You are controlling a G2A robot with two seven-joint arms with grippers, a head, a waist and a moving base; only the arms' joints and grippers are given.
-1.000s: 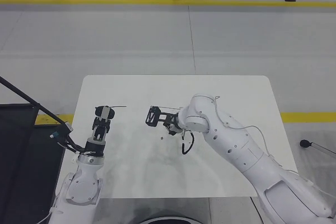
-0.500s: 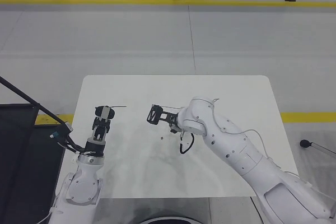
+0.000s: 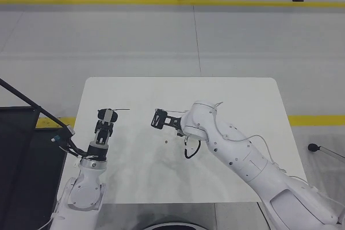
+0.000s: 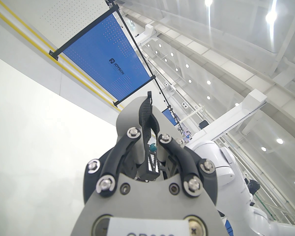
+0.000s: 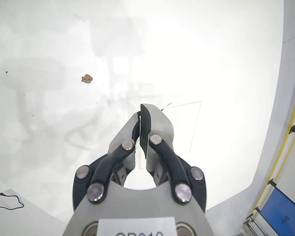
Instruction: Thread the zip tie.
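White tabletop (image 3: 241, 92) is serving as the stage for a threading job that is looking barely begun. Nearest the robot, the left gripper (image 4: 147, 109) is hovering over the table's left side with its jaws pinched shut on the zip tie (image 3: 122, 108). The tie's thin black strap is sticking out sideways toward the table's middle, straight and unlooped; which end is being clamped cannot be told. Just across from that free end, the right gripper (image 5: 141, 114) is hanging above the surface with its jaws pressed together, apparently on nothing. A small brown speck (image 5: 87, 78) is lying on the table near it. By these signs the tie is being held ready, while bringing tail to head and pulling it through is waiting to be done. Beyond the far edge, a yellow floor line (image 3: 103, 2) is running across the grey floor.
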